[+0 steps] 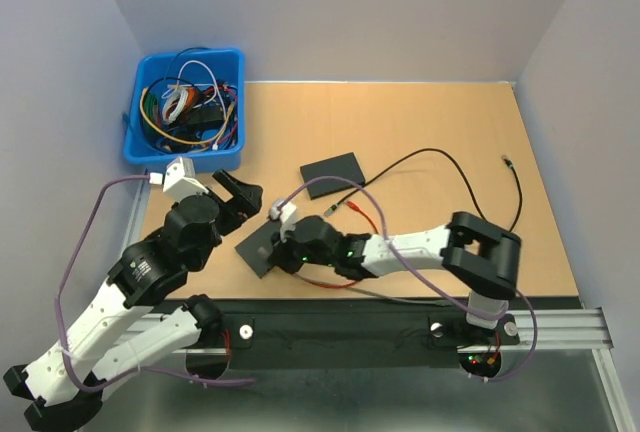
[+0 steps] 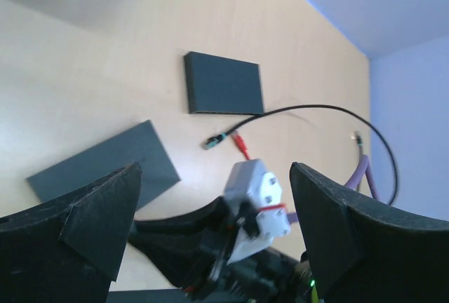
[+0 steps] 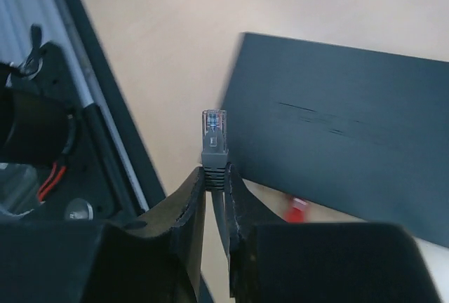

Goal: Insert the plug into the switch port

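Note:
My right gripper [image 3: 216, 177] is shut on a grey network plug [image 3: 215, 138], whose clear tip points up past the fingertips. The plug hovers just off the near left edge of the dark flat switch [image 3: 351, 128]; no port shows. In the top view the right gripper [image 1: 283, 244] reaches left over the switch [image 1: 258, 249] near the table's front edge. My left gripper [image 1: 238, 192] is open and empty, just left of the switch. In the left wrist view its fingers [image 2: 84, 219] frame the right arm's white wrist camera [image 2: 256, 198], with the switch [image 2: 105, 163] beyond.
A second dark flat box [image 1: 333, 174] lies further back. A green-tipped plug [image 1: 330, 210] and a red cable [image 1: 365, 214] lie beside the right arm. A black cable [image 1: 450, 167] loops right. A blue bin [image 1: 140, 102] of cables stands back left.

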